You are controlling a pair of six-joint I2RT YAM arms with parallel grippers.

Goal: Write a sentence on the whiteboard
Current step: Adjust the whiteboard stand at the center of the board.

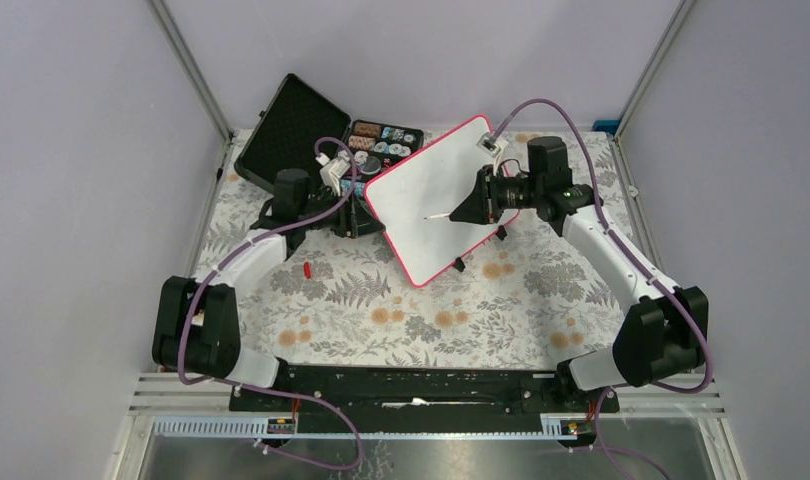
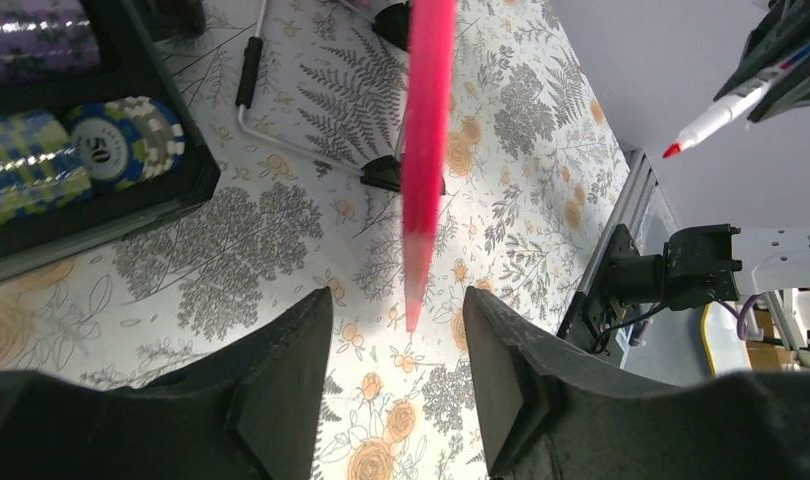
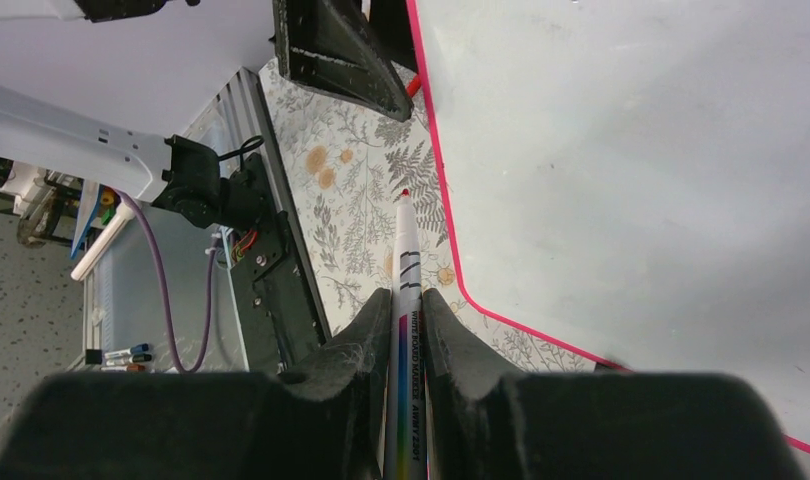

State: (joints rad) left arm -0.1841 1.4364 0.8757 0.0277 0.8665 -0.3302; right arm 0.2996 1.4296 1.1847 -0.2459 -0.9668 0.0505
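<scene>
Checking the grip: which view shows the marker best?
Right wrist. The marker sits dead centre, clamped in the right tool, red tip and barrel print readable. Left wrist catches only the marker's front end, upper right corner. Top external shows it as a thin sliver against the whiteboard.

A whiteboard (image 1: 421, 195) with a pink-red rim sits askew on the floral-covered table (image 1: 481, 310), raised at an angle, with small black feet (image 1: 461, 265) showing along its near right edge. The left arm (image 1: 251, 255) reaches in so that its jaws sit at the board's left edge; whether they grip it cannot be told from here. The right arm (image 1: 611, 245) comes from the right, and a thin white marker (image 1: 438, 214) sticks out of its jaws, tip pointing left over the white face. Behind lies an open black case (image 1: 296, 125) with poker chips (image 1: 386, 140). A small red object (image 1: 308, 269) lies on the table.
</scene>
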